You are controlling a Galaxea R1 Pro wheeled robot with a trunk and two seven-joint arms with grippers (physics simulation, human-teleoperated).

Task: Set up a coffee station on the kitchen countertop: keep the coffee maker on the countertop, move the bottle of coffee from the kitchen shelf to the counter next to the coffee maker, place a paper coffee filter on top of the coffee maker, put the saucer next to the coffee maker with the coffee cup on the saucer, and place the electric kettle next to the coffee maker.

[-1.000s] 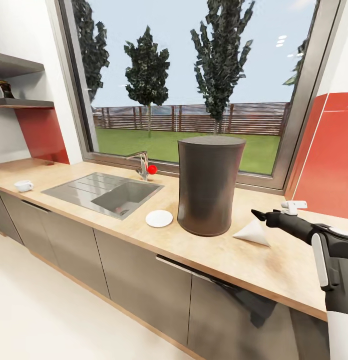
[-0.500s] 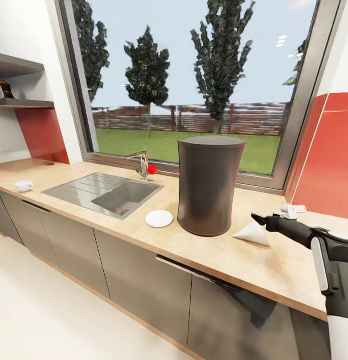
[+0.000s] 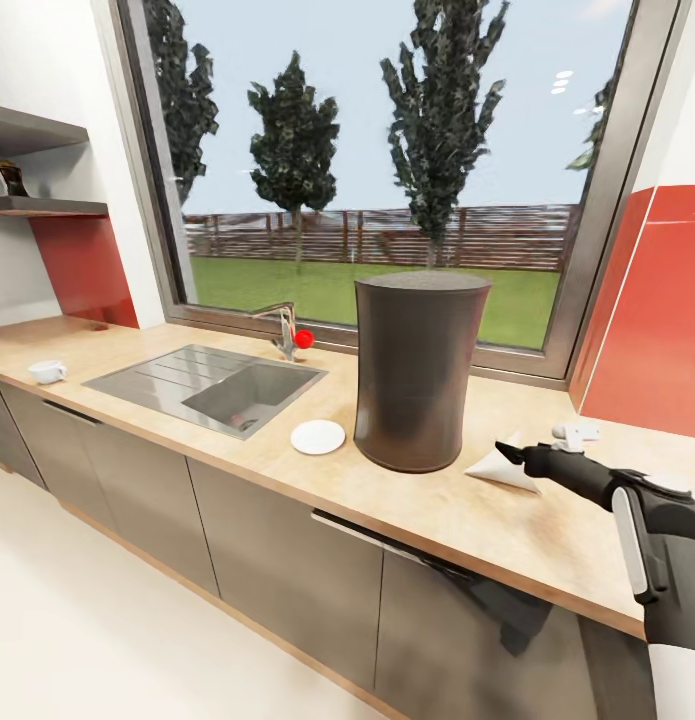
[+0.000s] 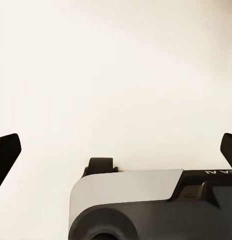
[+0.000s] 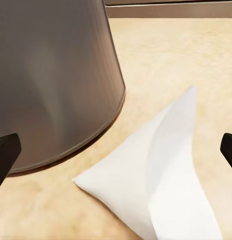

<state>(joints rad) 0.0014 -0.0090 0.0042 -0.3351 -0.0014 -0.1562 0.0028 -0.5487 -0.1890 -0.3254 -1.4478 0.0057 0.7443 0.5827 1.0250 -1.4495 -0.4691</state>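
Note:
The coffee maker [image 3: 419, 370], a tall dark grey cylinder, stands on the kitchen countertop [image 3: 547, 530] right of the sink. The paper coffee filter [image 3: 499, 468], a white cone, lies on its side just right of the machine's base. My right gripper [image 3: 517, 452] is open, its dark fingertips right at the cone's upper edge. In the right wrist view the filter [image 5: 161, 175] lies between the wide-spread fingertips of the right gripper [image 5: 117, 155], beside the coffee maker [image 5: 55, 85]. The saucer [image 3: 317, 437] sits left of the machine. The coffee cup [image 3: 47, 371] stands far left. A small dark bottle of coffee [image 3: 10, 178] is on the kitchen shelf [image 3: 47, 207]. My left gripper [image 4: 116, 150] is open over pale floor.
A grey inset sink [image 3: 207, 385] with a faucet [image 3: 283, 335] and a red knob lies left of the saucer. A large window runs behind the counter. A red wall panel [image 3: 652, 330] closes off the right end. Grey cabinet fronts stand below the worktop.
My right gripper has come down and slightly back toward me, from above the filter's right end to the cone's upper edge. The filter and the other things have not moved.

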